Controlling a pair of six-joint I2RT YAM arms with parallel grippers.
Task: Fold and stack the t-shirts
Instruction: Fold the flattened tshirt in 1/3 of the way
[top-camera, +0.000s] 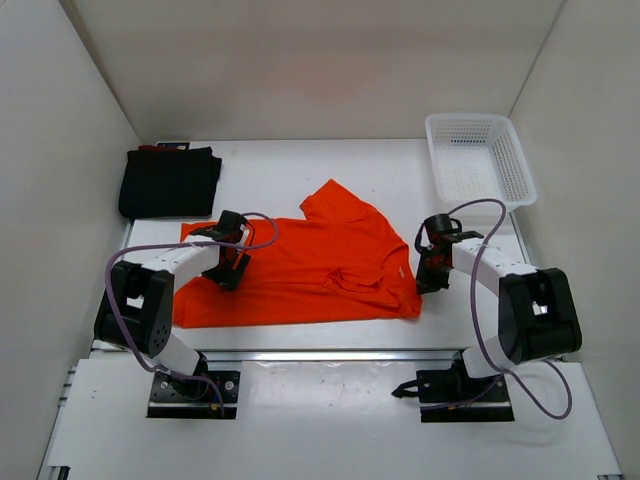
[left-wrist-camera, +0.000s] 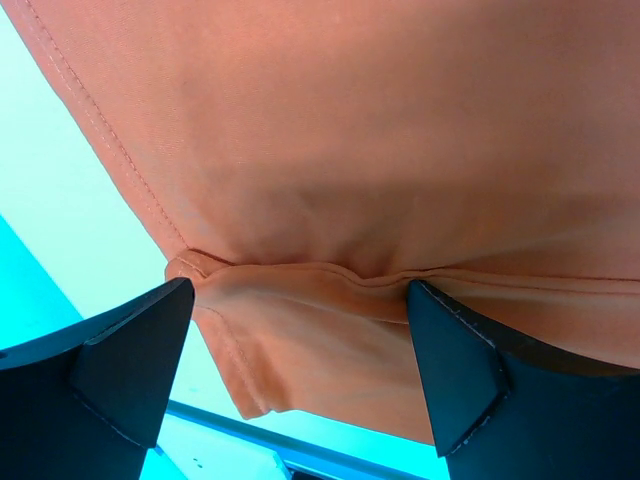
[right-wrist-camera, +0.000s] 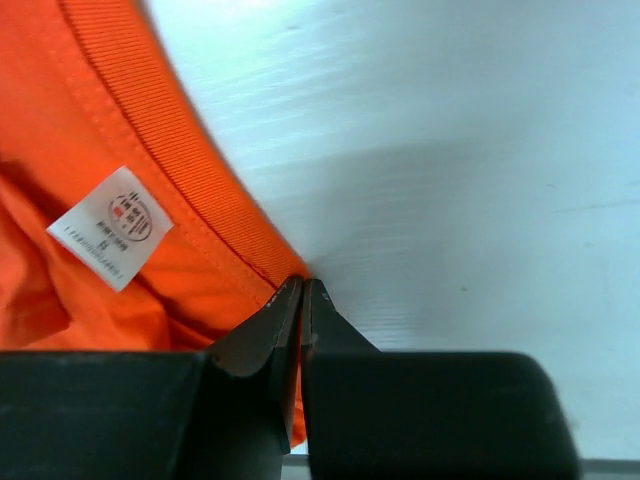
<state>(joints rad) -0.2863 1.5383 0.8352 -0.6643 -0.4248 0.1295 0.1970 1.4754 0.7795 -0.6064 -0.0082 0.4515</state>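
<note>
Orange shirt (top-camera: 320, 265) lies spread mid-desk (top-camera: 300, 160), hem side twd left arm, collar side twd right arm, one sleeve pointing to far side. Some wrinkles near the collar.

L hand (top-camera: 228, 262) sits over the shirt's left part, near the hem. Wrist cam: L hand (left-wrist-camera: 300, 330) released, fingers (left-wrist-camera: 130, 370) wide apart, straddling a bunched fold of hem seam. Cloth is between them, not pinched.

R hand (top-camera: 430, 280) is at the shirt's right edge. Wrist cam: R hand (right-wrist-camera: 302, 290) clenched tight, tips meeting right at the ribbed collar (right-wrist-camera: 180, 170) edge. A sliver of orange shows in the slit between the fingers, so it's grasping the collar rim. White label (right-wrist-camera: 110, 228) inside the neck, just left of the fingers, print too small to read. Bare desk right of the tips.

Black shirt (top-camera: 170, 182) folded at far-left corner of desk, well apart from the orange one. Dark red shirt (top-camera: 150, 148): only a sliver peeks at the black one's far edge, can't tell if under or behind.

White mesh basket (top-camera: 478, 158) at far-right corner, nothing in it.
</note>
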